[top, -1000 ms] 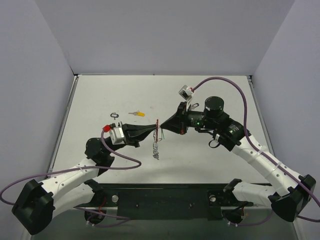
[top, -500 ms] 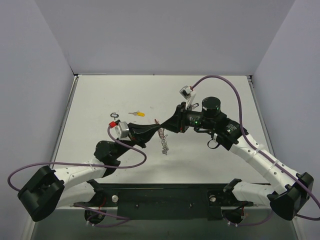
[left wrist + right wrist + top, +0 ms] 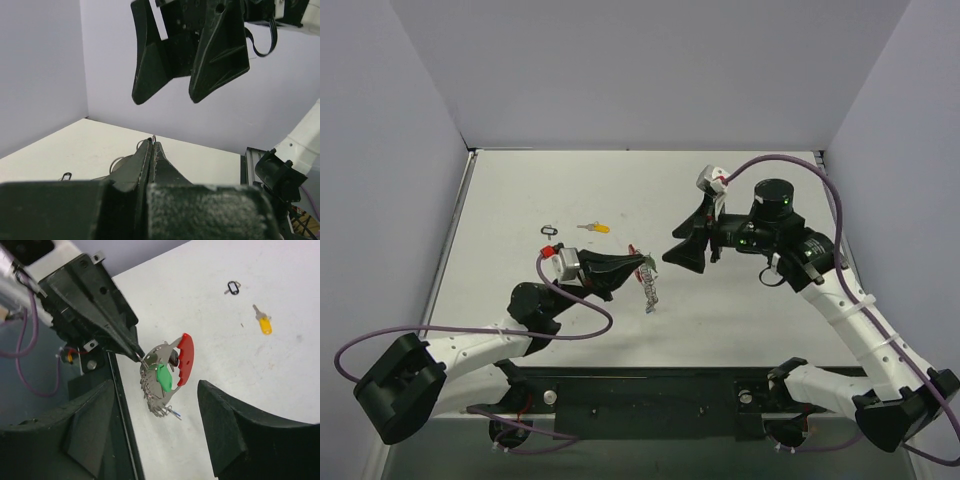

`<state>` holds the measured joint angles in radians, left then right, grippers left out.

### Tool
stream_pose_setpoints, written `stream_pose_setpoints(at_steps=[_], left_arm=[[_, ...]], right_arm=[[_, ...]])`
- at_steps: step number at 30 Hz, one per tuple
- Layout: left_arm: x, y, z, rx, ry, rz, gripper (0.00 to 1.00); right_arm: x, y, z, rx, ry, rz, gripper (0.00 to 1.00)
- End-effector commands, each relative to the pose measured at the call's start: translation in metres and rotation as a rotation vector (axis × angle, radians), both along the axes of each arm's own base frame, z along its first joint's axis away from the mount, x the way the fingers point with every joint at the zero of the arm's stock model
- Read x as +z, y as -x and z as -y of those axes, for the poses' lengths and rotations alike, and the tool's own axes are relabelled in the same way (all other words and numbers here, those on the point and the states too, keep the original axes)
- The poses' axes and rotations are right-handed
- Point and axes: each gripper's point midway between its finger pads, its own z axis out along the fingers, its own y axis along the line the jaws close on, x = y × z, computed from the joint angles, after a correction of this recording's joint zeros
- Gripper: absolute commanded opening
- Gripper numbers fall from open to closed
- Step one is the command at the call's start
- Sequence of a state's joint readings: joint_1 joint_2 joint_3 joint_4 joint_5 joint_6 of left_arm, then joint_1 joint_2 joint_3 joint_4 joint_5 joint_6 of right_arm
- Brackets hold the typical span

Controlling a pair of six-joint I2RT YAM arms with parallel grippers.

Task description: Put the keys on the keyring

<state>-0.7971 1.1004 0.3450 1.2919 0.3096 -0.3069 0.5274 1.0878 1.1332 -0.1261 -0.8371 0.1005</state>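
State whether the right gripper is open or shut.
Open: the right gripper shows fingers wide apart, empty; the left gripper holds the keyring.

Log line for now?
left gripper: shut on keyring above table | right gripper: open, apart | green key: on keyring | yellow key: on table

Legible text, labels, brands, numbers, signs: none. You will find nothing readable in any of the three views.
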Motion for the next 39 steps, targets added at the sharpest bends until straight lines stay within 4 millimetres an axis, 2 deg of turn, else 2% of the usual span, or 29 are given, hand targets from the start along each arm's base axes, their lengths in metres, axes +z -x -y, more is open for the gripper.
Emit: stream_pose_setpoints(at_steps=[1, 4, 9, 11, 20, 25, 32, 39], left_arm=[[0.070, 0.038, -0.011, -0.109, 0.161, 0.227, 0.00], [0.067, 0.045, -0.003, -0.172, 0.120, 0.243, 0.00], [0.063, 0.046, 0.005, -0.207, 0.087, 0.254, 0.00], [0.062, 0.045, 0.009, -0.216, 0.077, 0.258, 0.00], [0.063, 0.043, 0.028, -0.262, 0.076, 0.255, 0.00], [0.064, 0.046, 0.035, -0.283, 0.087, 0.257, 0.00], [0.064, 0.052, 0.039, -0.300, 0.084, 0.251, 0.00], [0.064, 0.052, 0.040, -0.301, 0.083, 0.248, 0.00]], right_arm=[[0.015, 0.044, 0.010, 0.340, 0.043, 0.293, 0.62], [0.009, 0.052, 0.009, 0.412, 0.037, 0.347, 0.55], [-0.018, 0.054, 0.013, 0.407, 0.077, 0.338, 0.45], [-0.023, 0.059, 0.017, 0.410, 0.086, 0.358, 0.42], [-0.009, 0.065, 0.016, 0.396, 0.035, 0.379, 0.32], [-0.003, 0.058, 0.012, 0.343, -0.013, 0.367, 0.29], [-0.010, 0.057, 0.015, 0.312, -0.009, 0.328, 0.26], [-0.011, 0.062, 0.016, 0.325, -0.016, 0.320, 0.15]])
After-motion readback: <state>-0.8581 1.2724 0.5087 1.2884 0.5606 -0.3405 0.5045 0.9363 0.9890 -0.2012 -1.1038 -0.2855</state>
